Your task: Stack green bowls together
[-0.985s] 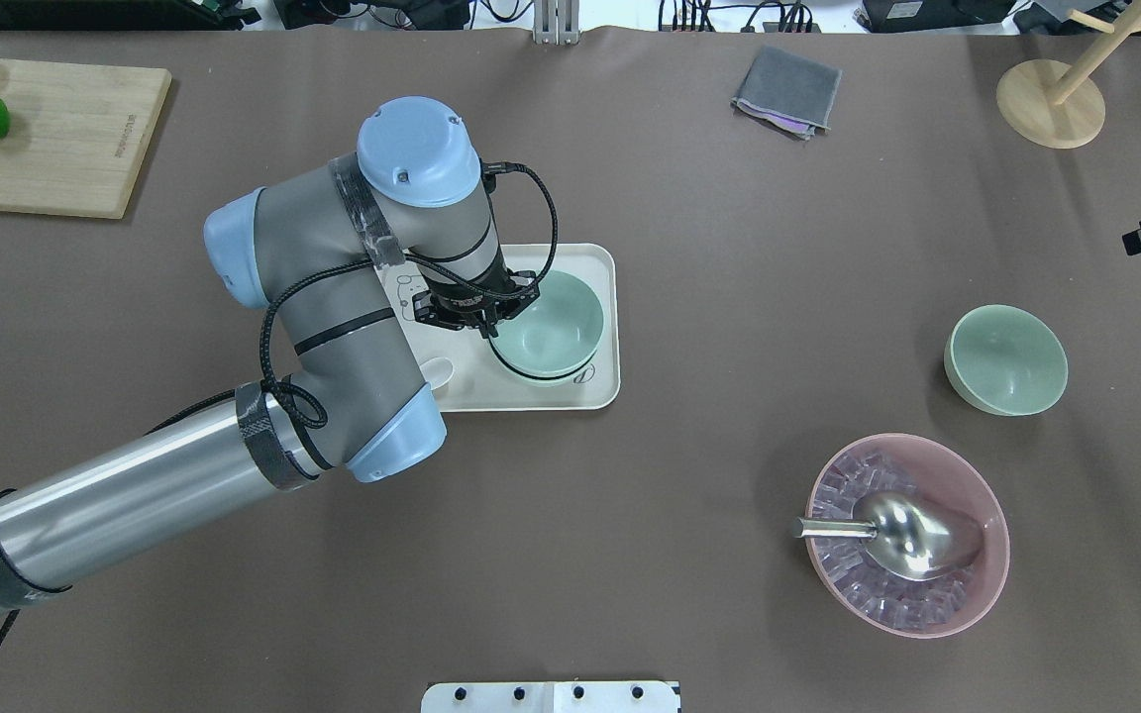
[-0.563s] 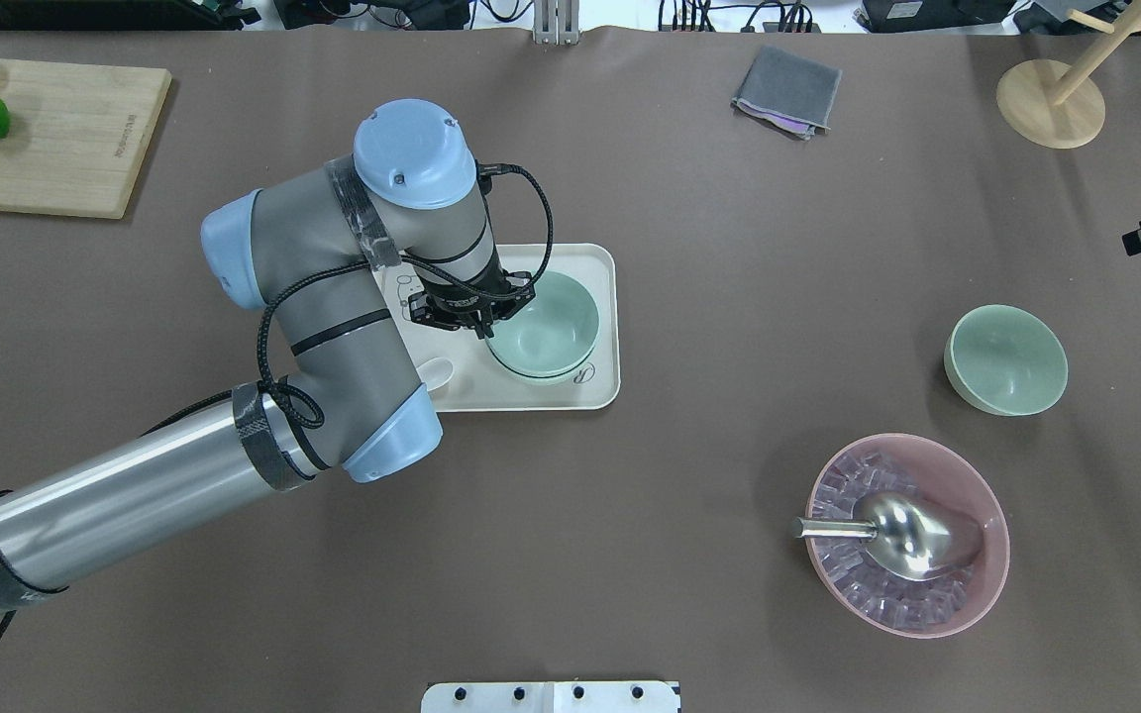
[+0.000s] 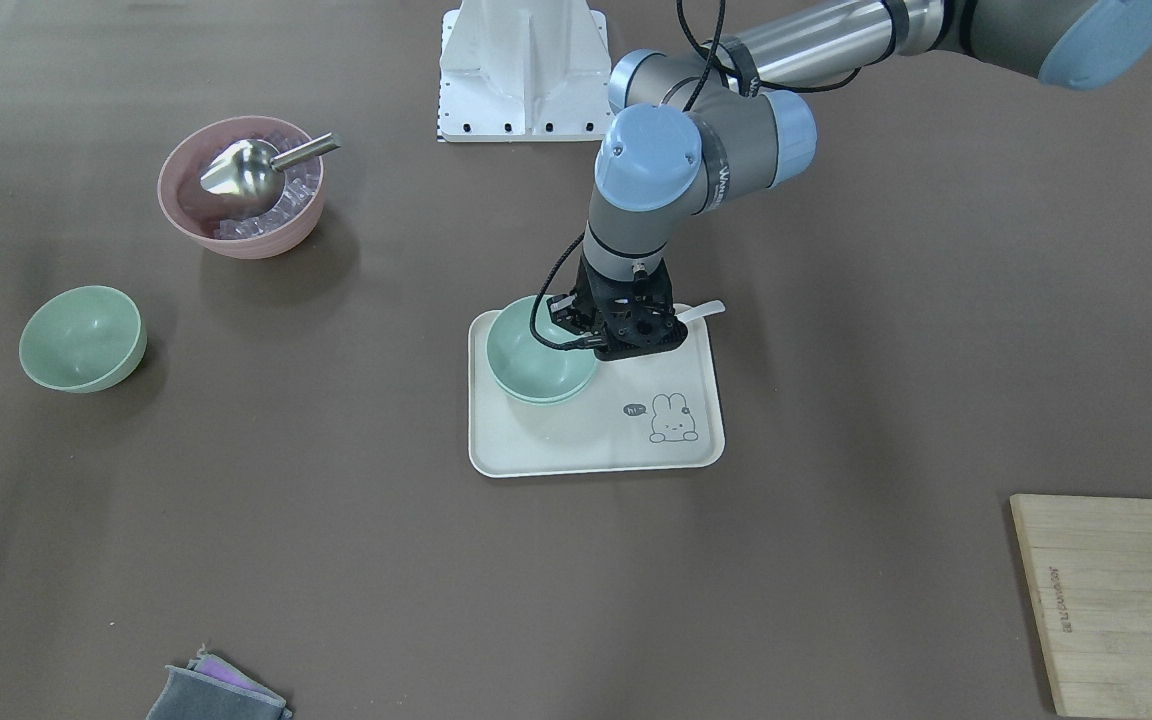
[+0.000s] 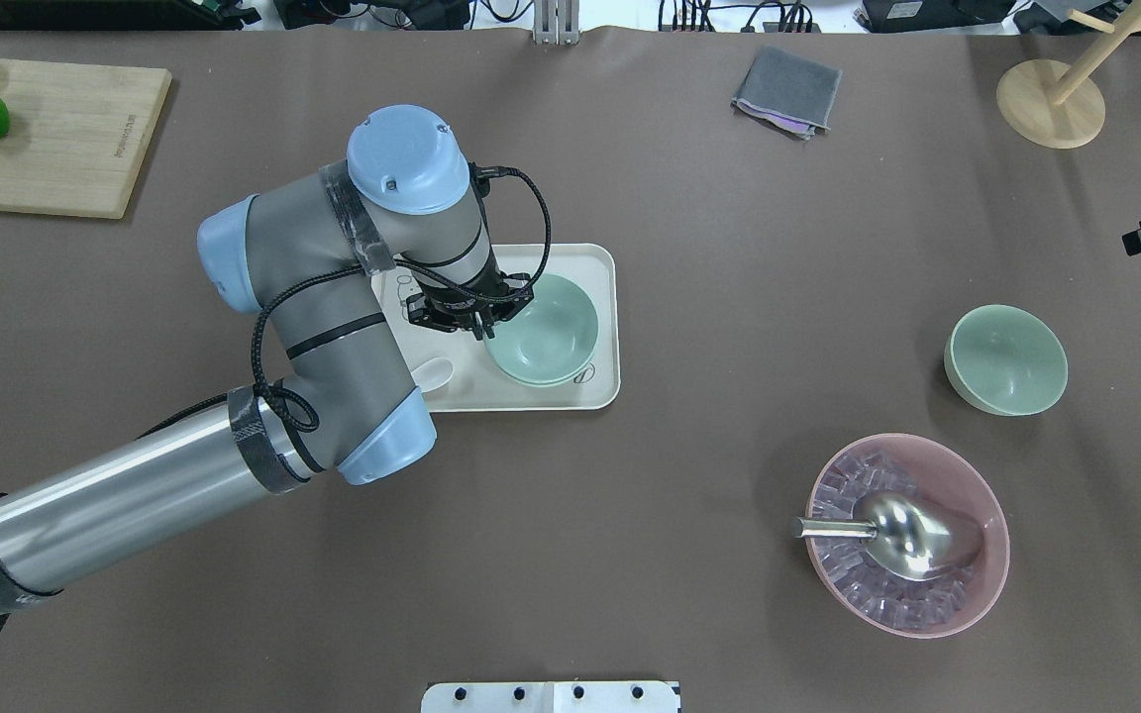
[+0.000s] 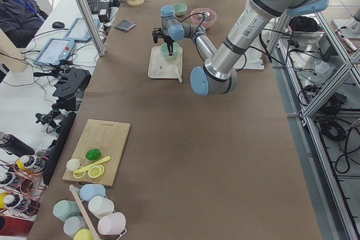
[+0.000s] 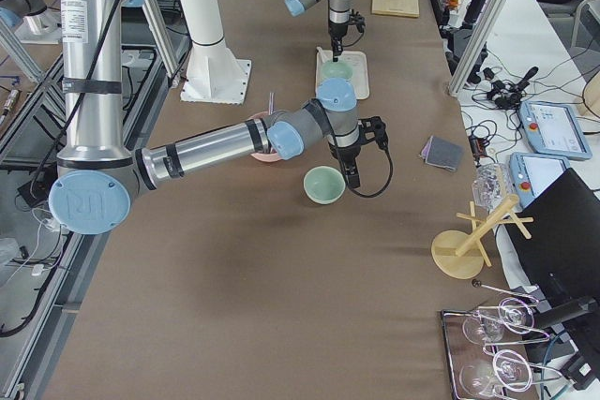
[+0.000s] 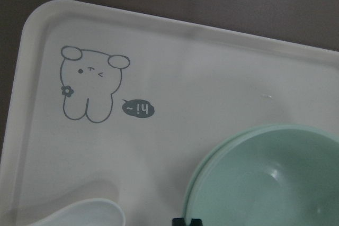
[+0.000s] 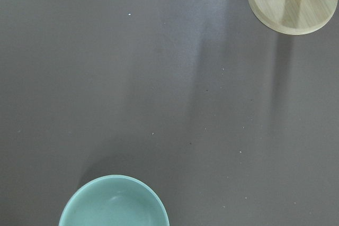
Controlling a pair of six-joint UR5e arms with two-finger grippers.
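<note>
Three green bowls (image 4: 543,332) here: two sit nested on the one tray (image 4: 531,396), and the third bowl (image 4: 1006,358) is off alone on the desk (image 4: 729,297), near the single pink bowl (image 4: 986,584) with its one scoop (image 4: 912,535). Compared to a second ago, the left arm has slid a touch to its own left, and the top bowl sits deeper, with the dark gap under its rim gone. The left pincer (image 4: 481,332) looks pressed onto that top bowl's rim. The right pincer (image 6: 352,175) hangs just beside the third bowl; can't tell if it's spread.
</note>
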